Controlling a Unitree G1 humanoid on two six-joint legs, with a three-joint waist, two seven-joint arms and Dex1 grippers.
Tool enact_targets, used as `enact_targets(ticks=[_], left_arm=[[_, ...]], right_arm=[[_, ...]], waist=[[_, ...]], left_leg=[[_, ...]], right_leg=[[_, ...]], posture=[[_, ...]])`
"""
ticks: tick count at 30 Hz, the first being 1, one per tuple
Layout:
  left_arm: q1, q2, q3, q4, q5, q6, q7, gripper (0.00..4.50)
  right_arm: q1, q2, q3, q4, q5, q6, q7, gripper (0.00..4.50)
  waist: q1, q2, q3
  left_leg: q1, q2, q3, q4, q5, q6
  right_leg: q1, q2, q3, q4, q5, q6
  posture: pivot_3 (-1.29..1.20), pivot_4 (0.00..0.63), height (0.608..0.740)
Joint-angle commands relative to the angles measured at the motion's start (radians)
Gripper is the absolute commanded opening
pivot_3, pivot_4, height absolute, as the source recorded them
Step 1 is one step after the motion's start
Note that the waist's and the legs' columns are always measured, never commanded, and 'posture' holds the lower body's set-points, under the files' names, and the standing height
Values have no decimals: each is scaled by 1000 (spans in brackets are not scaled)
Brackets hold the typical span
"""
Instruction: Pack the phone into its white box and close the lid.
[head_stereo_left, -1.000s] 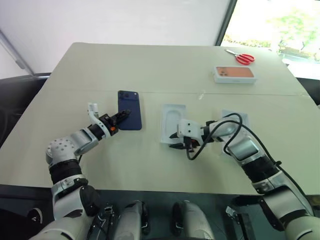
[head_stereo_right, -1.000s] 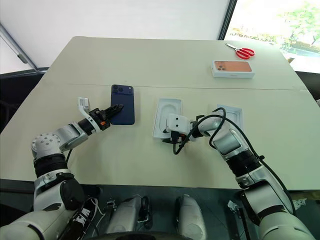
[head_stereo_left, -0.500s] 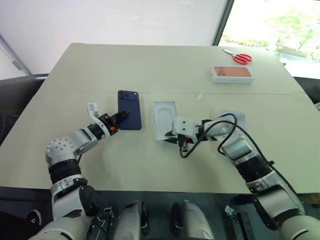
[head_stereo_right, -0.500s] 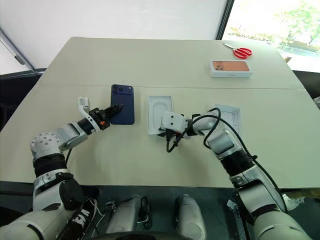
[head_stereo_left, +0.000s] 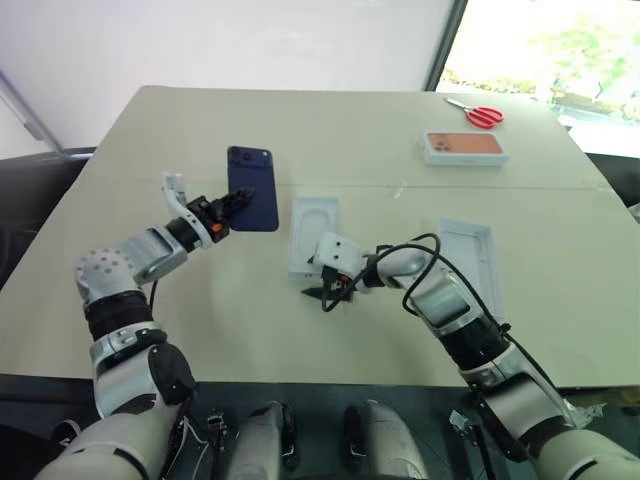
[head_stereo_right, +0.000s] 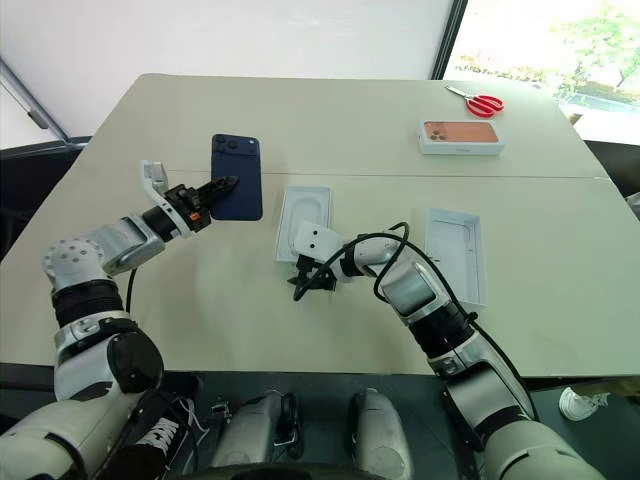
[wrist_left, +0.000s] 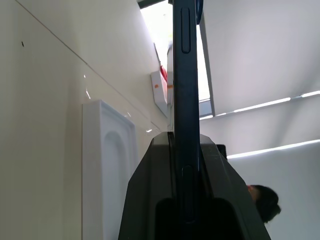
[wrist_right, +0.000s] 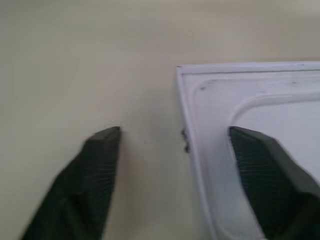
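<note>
Phone lifted, ready for boxing

The left pincer (head_stereo_right: 212, 186) is clenched on the near end of the phone (head_stereo_right: 236, 176), holding it clear of the bench (head_stereo_right: 300, 120), long axis running away from the robot, camera end farthest. The right pincer (head_stereo_right: 305, 280) stands spread at the near corner of the white insert (head_stereo_right: 305, 218). Next move, likely: carry the phone to the white box (head_stereo_right: 457, 255), close by, and lower it flat.

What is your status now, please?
Left claw shut on slim dark navy-blue phone, lifted. Right claw open beside white rectangular tray. Nothing in the way.
</note>
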Motion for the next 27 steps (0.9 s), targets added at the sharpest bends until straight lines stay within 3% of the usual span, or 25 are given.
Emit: enact_targets(ticks=[1,6,9,22,27], left_arm=[[-1,-27,-34,-46,-26,11,-12,0],[-16,-75,-82,-20,-4,-22,-19,0],[-30,-95,-105,12,13,-48,-19,0],[-46,-132,-154,50,41,-39,-7,0],[-33,-134,-165,29,37,-21,3,2238]], right_arm=[[-3,-27,-59,-85,89,18,53,3844],[-32,-107,-210,-130,217,104,86,3844],[-27,-182,-244,-114,217,90,86,3844],[-37,-198,-242,12,167,-3,-41,3844],[-50,-188,-237,41,166,-24,-57,3910]], waist=[[4,-1,1],[8,-3,2],[8,-4,2],[6,-4,3],[7,-4,3]], left_leg=[[0,0,0,0,0,0],[-1,0,0,0,0,0],[-1,0,0,0,0,1],[-2,0,0,0,1,3],[-2,0,0,0,1,3]], right_leg=[[0,0,0,0,0,0],[0,-1,0,0,0,0],[0,-1,0,0,0,0],[-1,0,0,-1,0,0],[-1,0,0,-1,0,0]], posture=[[0,150,738],[0,150,738],[0,150,738],[0,150,738],[0,150,738]])
